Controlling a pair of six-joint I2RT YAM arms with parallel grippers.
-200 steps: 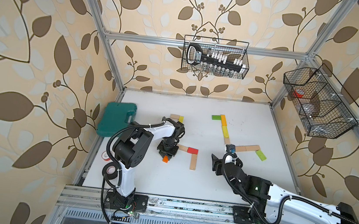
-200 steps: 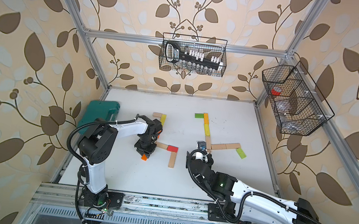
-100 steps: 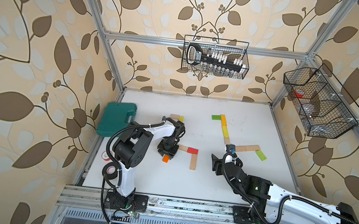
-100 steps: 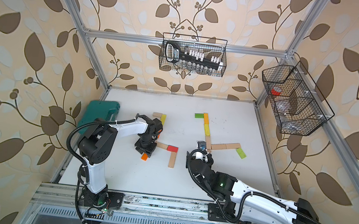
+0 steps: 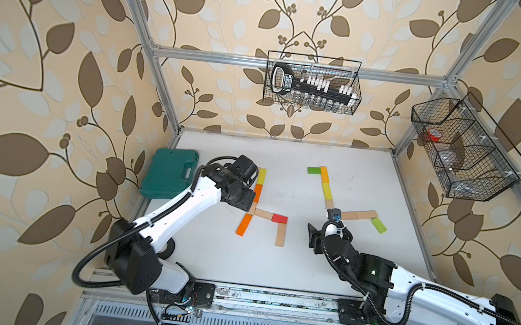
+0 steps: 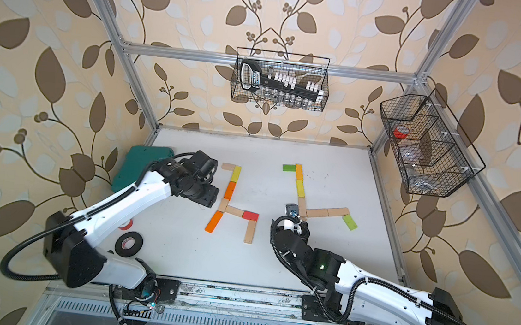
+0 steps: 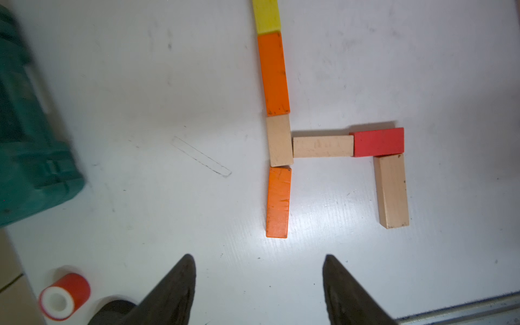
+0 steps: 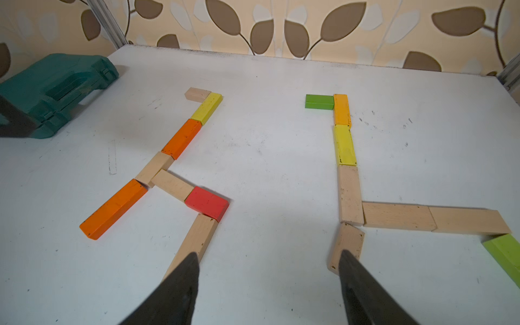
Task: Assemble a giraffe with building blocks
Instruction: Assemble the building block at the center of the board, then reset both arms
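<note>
Two flat figures of building blocks lie on the white table (image 5: 274,270). The left figure runs from a yellow block (image 5: 261,176) down to an orange leg block (image 5: 244,224), with a red block (image 5: 279,218) and a beige leg (image 5: 280,235). The right figure runs from a green block (image 5: 313,170) to a green leg (image 5: 378,225). My left gripper (image 7: 258,260) is open and empty, raised well above the table, clear of the orange leg block (image 7: 278,202). My right gripper (image 8: 268,254) is open and empty, between the left figure's beige leg (image 8: 197,239) and the right figure's beige leg (image 8: 347,247).
A green plastic case (image 5: 170,173) lies at the table's left edge. A black tape roll (image 6: 128,244) and a red-and-white roll (image 7: 64,295) sit near the left arm's base. Wire baskets hang on the back wall (image 5: 313,83) and the right wall (image 5: 465,148).
My left gripper has opened, let go of the orange leg block and drawn back from it. The block now lies on the table. The right arm has stayed put.
</note>
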